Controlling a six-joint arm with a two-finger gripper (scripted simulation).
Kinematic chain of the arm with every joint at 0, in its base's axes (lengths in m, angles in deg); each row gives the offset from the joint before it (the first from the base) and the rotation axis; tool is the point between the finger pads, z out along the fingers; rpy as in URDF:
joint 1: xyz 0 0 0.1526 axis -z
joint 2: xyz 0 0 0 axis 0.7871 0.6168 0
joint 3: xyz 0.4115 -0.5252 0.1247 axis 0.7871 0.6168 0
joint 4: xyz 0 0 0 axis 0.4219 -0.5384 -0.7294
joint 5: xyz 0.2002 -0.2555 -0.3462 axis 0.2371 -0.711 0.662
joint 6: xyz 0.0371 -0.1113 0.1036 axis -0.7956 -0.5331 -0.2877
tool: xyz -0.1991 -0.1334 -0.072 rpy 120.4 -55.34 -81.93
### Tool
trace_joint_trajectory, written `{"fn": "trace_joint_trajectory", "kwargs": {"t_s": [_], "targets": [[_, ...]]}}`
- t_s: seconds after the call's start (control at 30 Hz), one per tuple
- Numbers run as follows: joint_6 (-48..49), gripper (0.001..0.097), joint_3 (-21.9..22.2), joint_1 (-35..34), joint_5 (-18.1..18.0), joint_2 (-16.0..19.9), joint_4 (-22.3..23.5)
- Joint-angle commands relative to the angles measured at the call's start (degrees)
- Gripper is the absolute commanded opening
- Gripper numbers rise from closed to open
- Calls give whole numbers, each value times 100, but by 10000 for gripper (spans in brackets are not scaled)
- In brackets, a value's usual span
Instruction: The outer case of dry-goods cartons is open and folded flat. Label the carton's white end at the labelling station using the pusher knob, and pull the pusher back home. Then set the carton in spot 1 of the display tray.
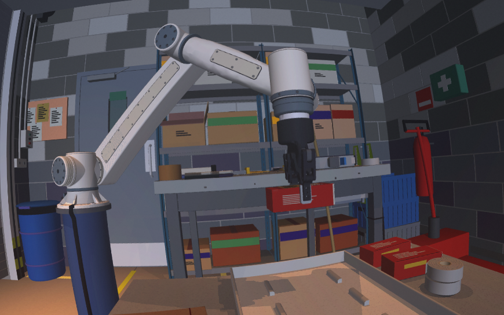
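A red carton point(300, 197) with white printed lines hangs level in the air, well above the display tray point(324, 288). It sits in front of the workbench edge as seen from the second side camera. The tray is a shallow, grey-rimmed tan board at the bottom of the scene, with several short grey pegs point(334, 276) on it. Two more red cartons point(399, 256) lie to the tray's right. The labelling station and its pusher knob are not in sight. My gripper point(305, 196) points straight down and grips the hanging carton from above.
Behind the carton a grey workbench point(271, 178) carries tools and tape, with shelves of cardboard boxes point(232, 127) behind and below it. Two stacked tape rolls point(444, 276) sit right of the tray. A red extinguisher point(423, 172) stands by the right wall. A blue drum point(40, 239) stands far left.
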Motion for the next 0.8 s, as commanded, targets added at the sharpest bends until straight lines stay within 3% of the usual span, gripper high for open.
{"fn": "trace_joint_trajectory", "kwargs": {"t_s": [0.0, 0.77], "targets": [[0, 80, 2, 0, 33, 13, -5], [2, 80, 171, -2, 686, 494, -5]]}}
